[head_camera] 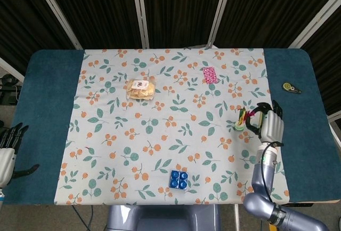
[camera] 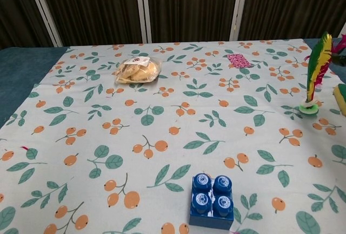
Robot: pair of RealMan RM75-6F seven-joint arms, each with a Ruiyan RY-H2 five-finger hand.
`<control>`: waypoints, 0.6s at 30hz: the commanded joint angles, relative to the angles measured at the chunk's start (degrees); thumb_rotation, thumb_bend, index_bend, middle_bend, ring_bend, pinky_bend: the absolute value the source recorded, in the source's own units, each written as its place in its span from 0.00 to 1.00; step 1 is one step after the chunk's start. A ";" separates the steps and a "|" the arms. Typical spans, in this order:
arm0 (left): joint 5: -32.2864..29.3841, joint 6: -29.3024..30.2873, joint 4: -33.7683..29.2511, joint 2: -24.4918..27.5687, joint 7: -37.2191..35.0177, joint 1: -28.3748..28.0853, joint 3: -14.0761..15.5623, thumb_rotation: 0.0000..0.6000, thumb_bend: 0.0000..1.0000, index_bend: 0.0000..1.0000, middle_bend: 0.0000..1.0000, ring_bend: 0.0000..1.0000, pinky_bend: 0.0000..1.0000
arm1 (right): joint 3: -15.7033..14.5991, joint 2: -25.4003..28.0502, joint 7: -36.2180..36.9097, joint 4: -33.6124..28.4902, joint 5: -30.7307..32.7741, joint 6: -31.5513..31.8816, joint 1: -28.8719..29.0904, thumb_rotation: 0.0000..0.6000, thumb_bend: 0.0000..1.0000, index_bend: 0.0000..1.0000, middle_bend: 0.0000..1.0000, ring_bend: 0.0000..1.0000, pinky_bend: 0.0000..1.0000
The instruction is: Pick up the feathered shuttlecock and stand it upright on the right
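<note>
The feathered shuttlecock (camera: 314, 80) hangs over the right side of the flowery cloth (head_camera: 160, 135), close to the cloth's right edge. Its round green base (camera: 308, 109) hangs just above the cloth and its yellow, green and pink feathers point up, leaning only a little. So its long way goes up and down.

My right hand (head_camera: 269, 124) is right beside it, with my fingers (head_camera: 259, 109) curled around the feathers at the top. From above, the feathers look like a small bright bunch inside my fingers. I think I hold them, but the spot is small and hard to see well. In the chest view my right hand is almost all cut off at the edge of the picture.

My left hand (head_camera: 6, 148) is far away at the left edge of the tabletop (head_camera: 48, 113). It holds nothing and its fingers are spread. Part of it is cut off too.
</note>
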 commanded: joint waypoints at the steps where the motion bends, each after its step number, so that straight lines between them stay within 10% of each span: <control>1: 0.04 0.00 0.03 0.00 0.06 0.00 0.02 1.00 0.12 0.00 0.00 0.00 0.00 | -0.07 0.30 0.04 -0.30 -0.06 0.10 -0.22 1.00 0.45 0.61 0.26 0.00 0.00; 10: 0.12 -0.01 -0.09 0.00 0.05 0.05 0.12 1.00 0.12 0.00 0.00 0.00 0.00 | -0.87 1.07 0.11 -0.40 0.42 -0.15 -1.11 1.00 0.45 0.58 0.25 0.00 0.00; 18: 0.19 0.29 -0.09 -0.05 0.06 0.13 0.03 1.00 0.12 0.00 0.00 0.00 0.00 | -2.40 1.95 -0.05 0.03 -3.05 1.58 -1.80 1.00 0.41 0.28 0.05 0.00 0.00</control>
